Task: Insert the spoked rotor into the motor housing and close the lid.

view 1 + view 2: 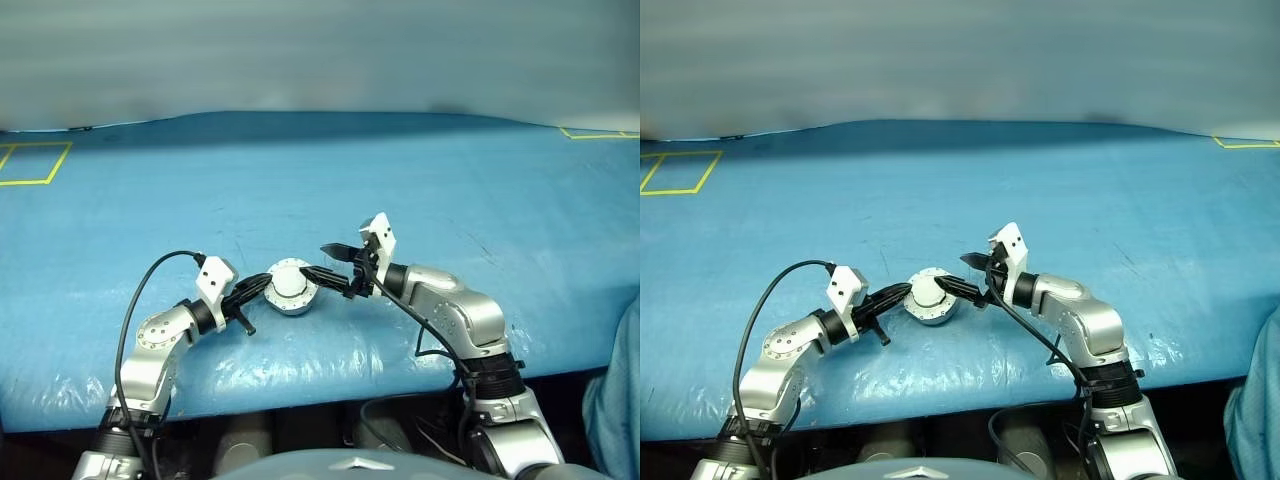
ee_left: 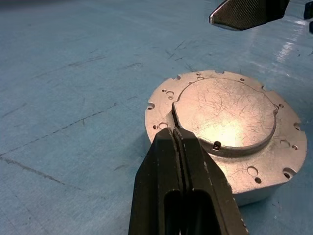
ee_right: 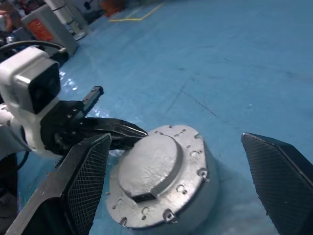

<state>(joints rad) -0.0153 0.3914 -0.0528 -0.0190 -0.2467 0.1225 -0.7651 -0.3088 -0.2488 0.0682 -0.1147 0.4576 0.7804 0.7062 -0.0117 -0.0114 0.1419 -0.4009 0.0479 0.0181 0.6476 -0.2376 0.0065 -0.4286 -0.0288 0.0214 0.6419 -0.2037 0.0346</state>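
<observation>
1. left wrist view looks down on the motor housing [image 2: 230, 147], a short silver cup standing on the blue table cover [image 2: 73, 73], with the lid [image 2: 225, 115] seated on top, plain pale face up.
2. the lid looks flush and centred on the housing rim; no copper windings show, so the housing reads as closed.
3. the spoked rotor cannot be seen here; my judgement is that it sits inside under the lid, but the pictures cannot confirm it.
4. the left gripper [image 2: 177, 139] has its two black fingers pressed together, tips resting at the lid's edge on the housing top, holding nothing between them.
5. the right gripper [image 3: 181, 152] stands spread wide, one finger to each side of the housing, touching nothing and carrying nothing.
6. in the head views the housing lies near the front edge of the table, between the two grippers.
7. judged from this, insertion and closing appear done; what may remain is a last press or check of the lid's seating and pulling both arms clear.
</observation>
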